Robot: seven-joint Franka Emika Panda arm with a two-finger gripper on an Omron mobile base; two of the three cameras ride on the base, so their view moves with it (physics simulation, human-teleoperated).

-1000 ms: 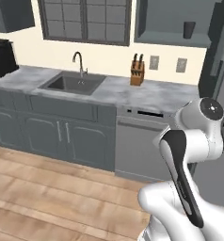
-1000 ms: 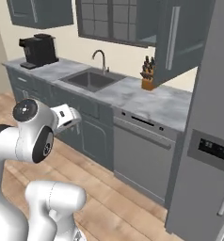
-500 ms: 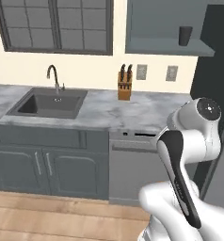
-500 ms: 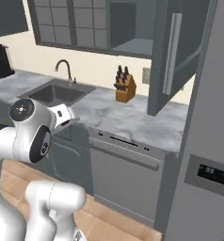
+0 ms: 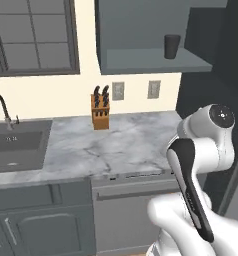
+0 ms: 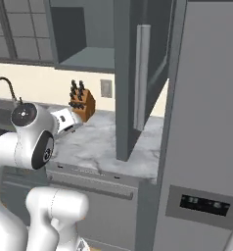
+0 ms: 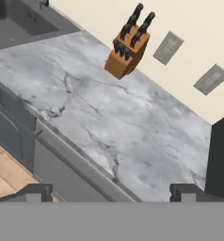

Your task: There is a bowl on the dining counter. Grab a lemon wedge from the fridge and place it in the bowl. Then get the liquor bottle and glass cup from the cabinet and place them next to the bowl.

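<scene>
Marble-topped desk (image 5: 116, 140) runs along a cream wall, grey-white with dark veining, bare across its middle. A wooden knife block (image 5: 100, 111) with black handles stands at the back of it, just under the wall; in the hand view the block (image 7: 128, 52) sits tilted in the frame because the camera is rolled. Two grey wall outlets (image 5: 118, 91) are set in the wall to the right of the block. A sink (image 5: 16, 145) is let into the desk at the left, with a dark curved faucet (image 5: 1, 107) behind it. A dark-framed window (image 5: 33, 37) fills the wall above the sink. Below the desk edge: grey base cabinets (image 5: 36, 225) with bar handles at left, a grey dishwasher front (image 5: 126, 215) beside them. Strip of light wood floor (image 7: 3, 176) seen low in the hand view. The cabinet (image 5: 151, 35), dark grey, hangs on the wall above the desk with its door (image 6: 138, 78) swung open, seen edge-on in the right base view. The glass cup (image 5: 172, 46), a small dark tumbler, stands upright on the grey inner shelf, near its right end. The fridge (image 6: 206, 137) rises at the far right, grey, with a dark dispenser panel (image 6: 199, 203) low on its face. Tool (image 7: 114, 192): the two dark fingertips stand wide apart, nothing between them, above the front edge of the desk and clear of it.
</scene>
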